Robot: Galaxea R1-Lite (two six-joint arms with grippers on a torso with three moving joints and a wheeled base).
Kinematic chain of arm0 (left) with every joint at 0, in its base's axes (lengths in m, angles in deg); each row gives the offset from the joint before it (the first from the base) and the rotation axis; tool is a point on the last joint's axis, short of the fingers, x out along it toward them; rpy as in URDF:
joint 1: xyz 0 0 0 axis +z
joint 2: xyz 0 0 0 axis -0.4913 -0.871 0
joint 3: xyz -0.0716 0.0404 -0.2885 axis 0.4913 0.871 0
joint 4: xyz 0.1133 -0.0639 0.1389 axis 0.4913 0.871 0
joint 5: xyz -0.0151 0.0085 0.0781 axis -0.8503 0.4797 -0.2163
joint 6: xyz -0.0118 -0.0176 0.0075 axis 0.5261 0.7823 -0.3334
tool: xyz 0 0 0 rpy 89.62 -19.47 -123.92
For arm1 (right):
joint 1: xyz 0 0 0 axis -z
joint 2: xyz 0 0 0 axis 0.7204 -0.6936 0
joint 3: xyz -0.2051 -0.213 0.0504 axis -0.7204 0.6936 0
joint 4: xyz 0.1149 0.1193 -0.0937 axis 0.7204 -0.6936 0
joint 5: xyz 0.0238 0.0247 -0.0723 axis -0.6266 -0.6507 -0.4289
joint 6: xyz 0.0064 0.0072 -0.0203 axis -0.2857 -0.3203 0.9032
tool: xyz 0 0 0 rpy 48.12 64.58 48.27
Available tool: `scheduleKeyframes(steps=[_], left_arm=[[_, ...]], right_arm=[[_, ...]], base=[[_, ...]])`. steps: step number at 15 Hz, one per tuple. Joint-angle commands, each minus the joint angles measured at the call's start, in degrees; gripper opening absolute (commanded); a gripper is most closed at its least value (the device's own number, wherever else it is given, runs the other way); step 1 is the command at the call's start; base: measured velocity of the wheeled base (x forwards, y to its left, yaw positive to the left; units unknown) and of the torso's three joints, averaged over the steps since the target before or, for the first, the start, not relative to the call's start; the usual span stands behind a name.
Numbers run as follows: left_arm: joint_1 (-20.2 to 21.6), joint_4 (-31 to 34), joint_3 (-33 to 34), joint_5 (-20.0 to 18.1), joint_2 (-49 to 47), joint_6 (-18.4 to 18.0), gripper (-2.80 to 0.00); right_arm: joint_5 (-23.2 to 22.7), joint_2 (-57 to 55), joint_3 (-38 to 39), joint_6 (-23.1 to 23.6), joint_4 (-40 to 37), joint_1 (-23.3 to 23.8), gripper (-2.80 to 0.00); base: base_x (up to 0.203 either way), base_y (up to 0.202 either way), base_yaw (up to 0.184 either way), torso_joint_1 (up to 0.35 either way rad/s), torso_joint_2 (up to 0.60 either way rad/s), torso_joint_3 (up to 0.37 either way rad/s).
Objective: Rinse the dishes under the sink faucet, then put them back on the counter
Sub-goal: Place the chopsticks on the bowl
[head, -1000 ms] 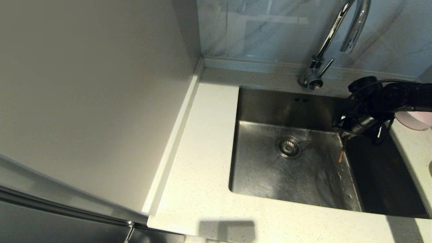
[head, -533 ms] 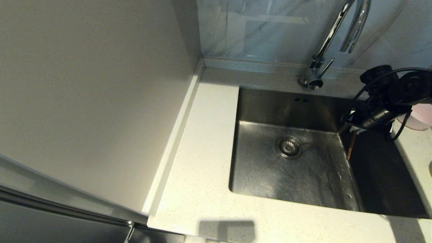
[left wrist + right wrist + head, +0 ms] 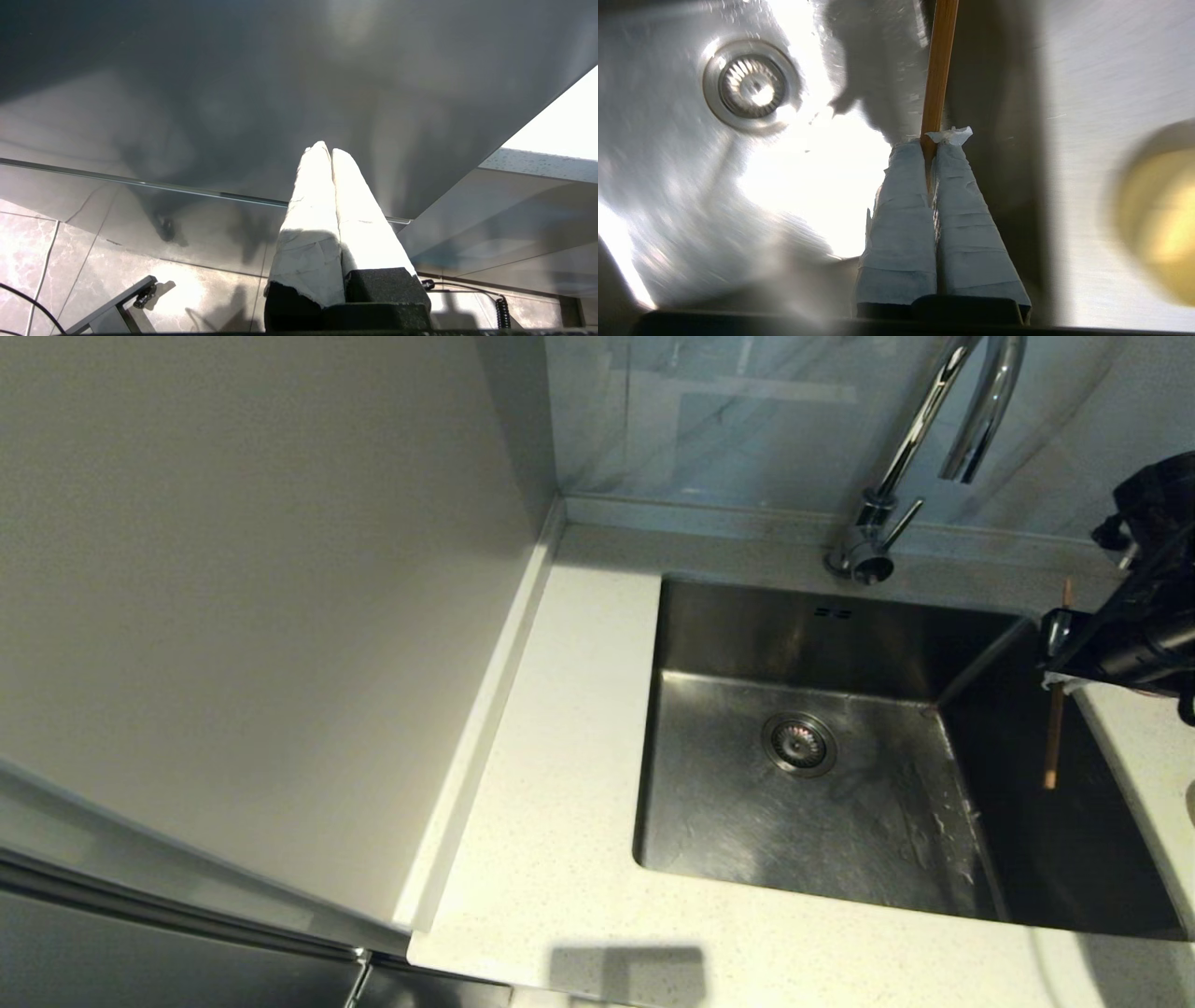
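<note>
My right gripper [image 3: 1064, 658] [image 3: 930, 140] hangs over the right rim of the steel sink [image 3: 747, 635], shut on a thin brown chopstick [image 3: 1053, 737] [image 3: 939, 70]. The stick stands nearly upright, with its lower end down inside the basin and a short end above the fingers. The chrome faucet [image 3: 934, 420] rises behind the sink, with no water running from it. A blurred yellow-green bowl [image 3: 1160, 210] shows on the counter beside the sink in the right wrist view. The pink bowl is hidden. My left gripper [image 3: 327, 150] is parked low, shut and empty, facing a dark cabinet front.
The speckled counter [image 3: 560, 728] wraps the sink on the left, front and right. A plain beige panel [image 3: 261, 569] stands at the left, and a marbled backsplash [image 3: 709, 420] runs behind. The round drain [image 3: 799, 743] sits mid-basin, with wet streaks on the floor to its right.
My right gripper has carried the chopstick rightward and up, from inside the sink's right part to its right rim. The arm now covers the pink bowl.
</note>
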Motion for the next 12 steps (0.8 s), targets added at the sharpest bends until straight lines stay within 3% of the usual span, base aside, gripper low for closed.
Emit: scheduleKeyframes(steps=[1, 4, 7, 12], left_arm=[[0.00, -0.02, 0.00, 0.03, 0.18, 0.02, -2.80], [0.00, -0.02, 0.00, 0.03, 0.18, 0.02, -2.80], [0.00, -0.02, 0.00, 0.03, 0.18, 0.02, -2.80], [0.00, -0.02, 0.00, 0.03, 0.18, 0.02, -2.80]], right_arm=[[0.11, 7.26, 2.18, 11.70, -0.03, 1.37, -2.80], [0.10, 7.83, 1.04, 28.76, 1.22, 6.70, -2.80], [0.12, 5.42, 0.69, 40.43, 6.09, 12.10, -2.80], [0.76, 3.96, 1.35, 45.87, 6.55, 16.36, -2.80]], base=[[0.000, 0.000, 0.000, 0.000, 0.00, 0.000], [0.000, 0.000, 0.000, 0.000, 0.00, 0.000], [0.000, 0.000, 0.000, 0.000, 0.00, 0.000], [0.000, 0.000, 0.000, 0.000, 0.00, 0.000]])
